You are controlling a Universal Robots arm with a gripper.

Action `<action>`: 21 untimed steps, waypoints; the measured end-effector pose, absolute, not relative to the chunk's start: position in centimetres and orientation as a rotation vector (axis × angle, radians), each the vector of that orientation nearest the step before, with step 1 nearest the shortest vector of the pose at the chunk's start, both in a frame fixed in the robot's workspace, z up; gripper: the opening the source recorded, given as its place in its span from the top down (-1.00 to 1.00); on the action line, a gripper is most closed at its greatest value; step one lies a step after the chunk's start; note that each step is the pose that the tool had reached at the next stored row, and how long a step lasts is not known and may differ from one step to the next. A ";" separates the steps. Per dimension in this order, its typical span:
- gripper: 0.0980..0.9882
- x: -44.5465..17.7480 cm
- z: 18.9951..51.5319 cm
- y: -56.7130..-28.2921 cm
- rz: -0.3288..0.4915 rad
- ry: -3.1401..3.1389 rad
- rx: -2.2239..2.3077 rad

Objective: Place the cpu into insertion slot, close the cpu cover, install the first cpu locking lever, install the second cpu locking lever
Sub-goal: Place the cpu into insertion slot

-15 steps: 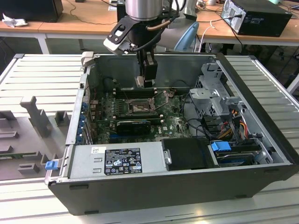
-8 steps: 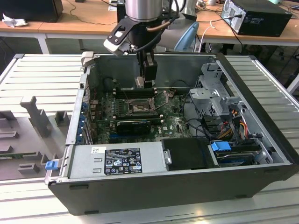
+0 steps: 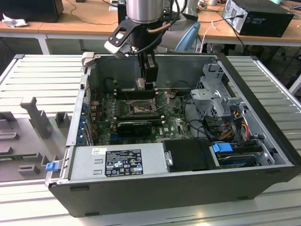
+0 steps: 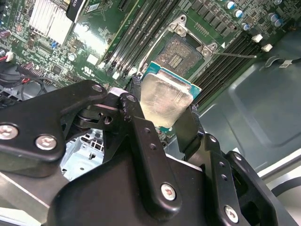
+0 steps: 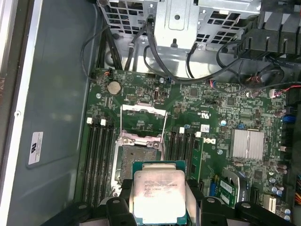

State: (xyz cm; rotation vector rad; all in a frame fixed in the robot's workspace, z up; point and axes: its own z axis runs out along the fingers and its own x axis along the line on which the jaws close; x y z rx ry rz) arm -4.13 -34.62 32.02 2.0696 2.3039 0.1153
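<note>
Near insertion slot (image 5: 134, 157), cpu (image 5: 160, 195) in claw (image 4: 164, 107)

A black metal gripper (image 4: 164, 106) with silver screw heads sits in the foreground. Its two black fingers (image 4: 190, 125) clamp opposite edges of a small, flat, square cpu (image 4: 164, 96) with a pale silver metal face and a green rim. The chip is held over a green circuit board (image 4: 101, 35). Just beyond the chip lies the insertion slot (image 4: 178, 52), a square socket with a silvery metal rim, its dark centre uncovered. Long, narrow black memory slots (image 4: 141, 23) run along both sides of the socket. A silver finned heatsink (image 4: 47, 19) sits farther off on the board. A thin metal lever (image 4: 235, 55) juts from the socket's corner, reaching toward the grey metal case wall (image 4: 254, 108).
</note>
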 end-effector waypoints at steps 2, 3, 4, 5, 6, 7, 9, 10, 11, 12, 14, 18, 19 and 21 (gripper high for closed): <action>0.03 -4.1 31.9 -34.6 0.115 2.304 2.070; 0.03 -4.1 31.9 -34.6 0.115 2.304 2.070; 0.03 -4.1 31.8 -34.6 0.115 2.304 2.070; 0.03 -4.1 31.8 -34.6 0.115 2.304 2.070; 0.03 -4.1 31.7 -34.6 0.115 2.304 2.070; 0.03 -4.1 31.6 -34.6 0.115 2.304 2.070; 0.03 -4.1 31.5 -34.6 0.115 2.304 2.070; 0.03 -4.1 31.2 -34.6 0.112 2.302 2.070; 0.03 -4.1 30.9 -34.6 0.104 2.270 2.097; 0.03 -4.1 30.6 -34.6 0.103 2.249 2.118; 0.03 -4.1 29.8 -34.6 0.103 2.249 2.118; 0.03 -4.2 28.9 -34.6 0.103 2.249 2.118; 0.03 -4.2 28.7 -34.6 0.103 2.249 2.118; 0.03 -4.2 28.4 -34.6 0.099 2.247 2.116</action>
